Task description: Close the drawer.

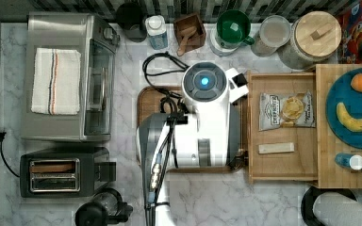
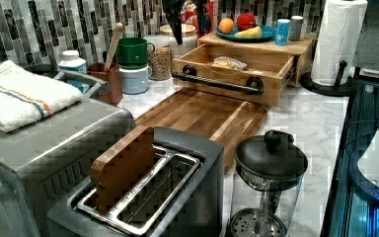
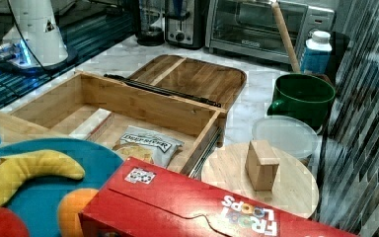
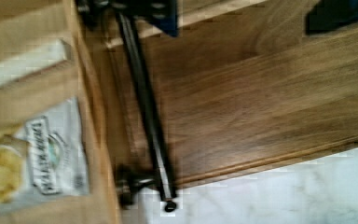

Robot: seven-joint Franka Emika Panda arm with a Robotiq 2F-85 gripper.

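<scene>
Drawer [image 1: 283,162] pulled fully out of the light wood cabinet [image 1: 327,174] on the marble worktop [image 1: 207,197], over the dark tray [image 3: 192,79]. Probably stiff, light, sliding easily on side rails. Best pushed at the dark bar handle [image 4: 147,116] or the front panel. Hand state: empty, mostly open; cannot tell whether it is moving. Chip bag [image 1: 286,110] inside.

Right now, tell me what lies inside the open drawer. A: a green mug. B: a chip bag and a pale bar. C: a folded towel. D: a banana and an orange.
B: the top view shows the chip bag and a pale bar on the floor of the pulled-out drawer.
</scene>
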